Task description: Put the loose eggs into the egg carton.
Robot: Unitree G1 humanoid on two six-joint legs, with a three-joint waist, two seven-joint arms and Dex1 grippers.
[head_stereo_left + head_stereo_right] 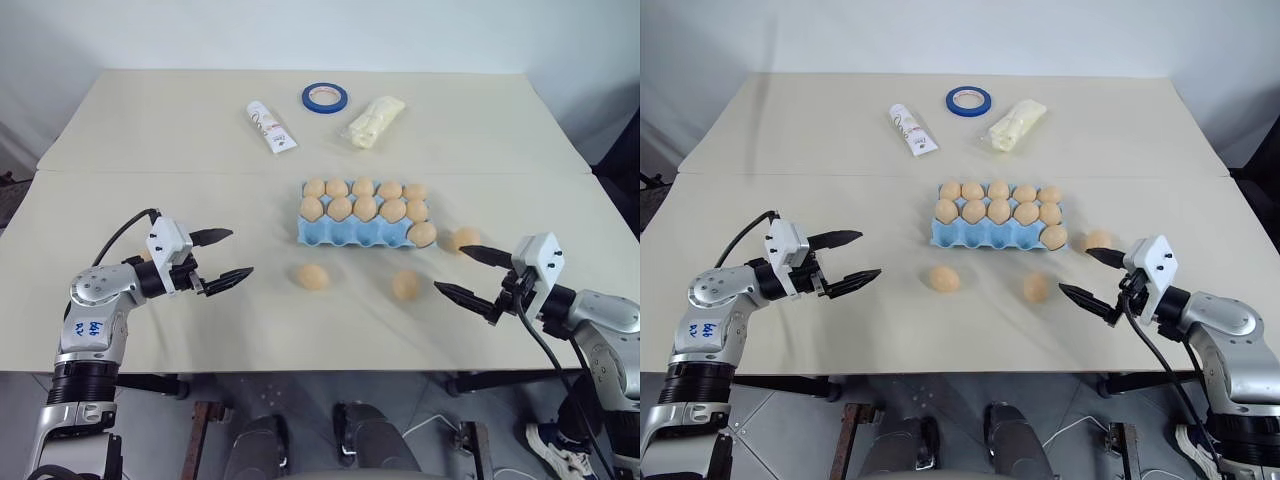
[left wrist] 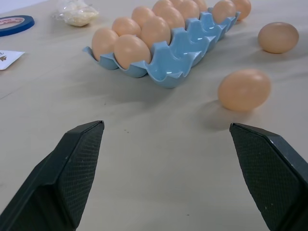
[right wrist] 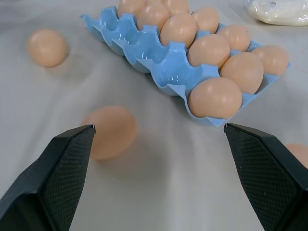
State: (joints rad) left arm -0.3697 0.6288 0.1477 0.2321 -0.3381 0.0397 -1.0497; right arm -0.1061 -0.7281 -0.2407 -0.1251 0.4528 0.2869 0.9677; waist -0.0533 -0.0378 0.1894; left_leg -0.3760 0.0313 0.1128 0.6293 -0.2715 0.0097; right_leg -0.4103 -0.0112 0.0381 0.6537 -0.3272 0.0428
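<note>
The light blue moulded egg carton [image 1: 355, 232] sits mid-table with eleven tan eggs, apparently; four near-row cups are empty. Four loose tan-brown oval eggs [image 1: 313, 277] lie outside it. The left gripper [image 1: 222, 258] and right gripper [image 1: 463, 271] are both spread wide, holding nothing.

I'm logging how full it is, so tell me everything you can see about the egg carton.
The egg carton is a light blue, lidless moulded tray with three rows of five round cups, plastic by the look of it. It lies flat near the middle of the table, long side across the robot's view. The two far rows are full of tan eggs; the near row holds one egg at its right end, with four cups empty. Four loose eggs lie apart from it, and neither gripper touches it.
</note>
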